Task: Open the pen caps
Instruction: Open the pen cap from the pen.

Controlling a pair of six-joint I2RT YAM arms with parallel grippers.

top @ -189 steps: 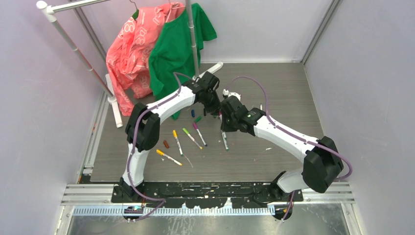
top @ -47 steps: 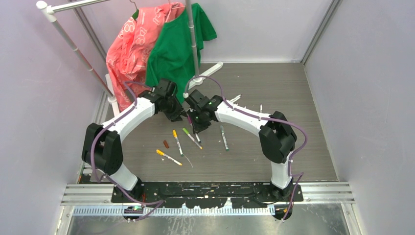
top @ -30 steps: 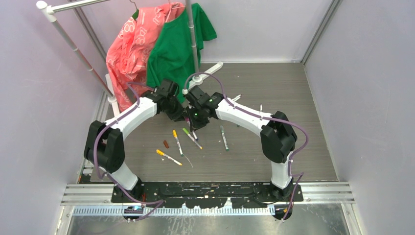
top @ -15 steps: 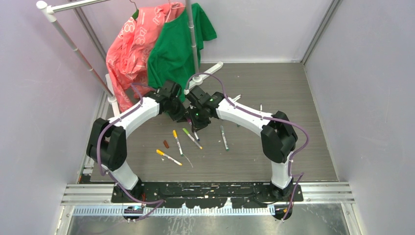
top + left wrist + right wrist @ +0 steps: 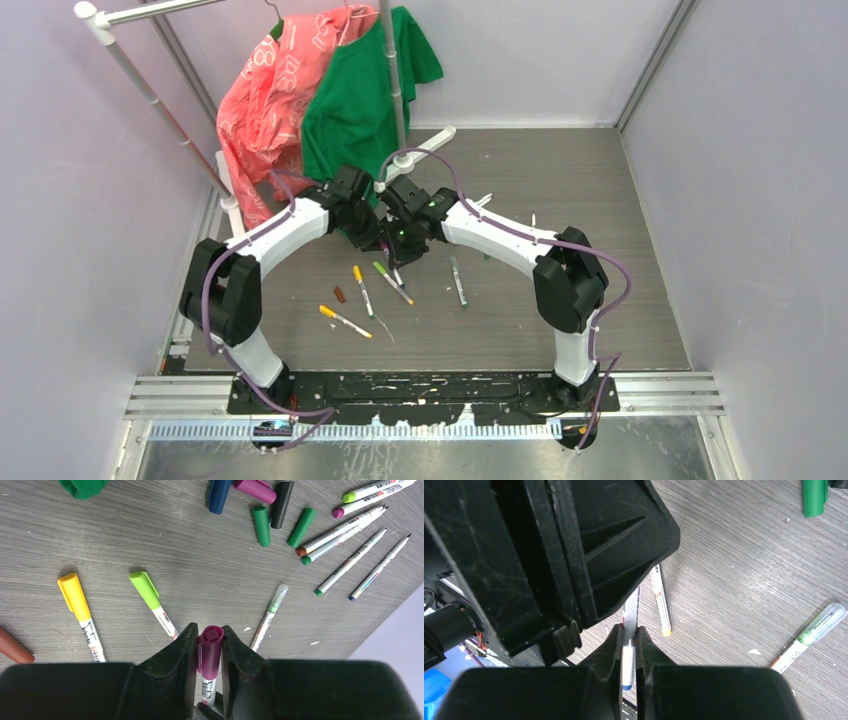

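Magenta cap (image 5: 210, 652) sits pinched in the left claw (image 5: 209, 632), above the counter (image 5: 200, 565); its pen barrel (image 5: 630, 612) is clamped in the tightly closed right claw (image 5: 628, 631). We would pull straight apart along the barrel axis, without bending, both grips firm against slipping.

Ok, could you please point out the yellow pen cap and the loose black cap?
yellow pen cap (image 5: 73, 596): left wrist view, middle of the cap.
loose black cap (image 5: 281, 504): left wrist view, middle of the cap.
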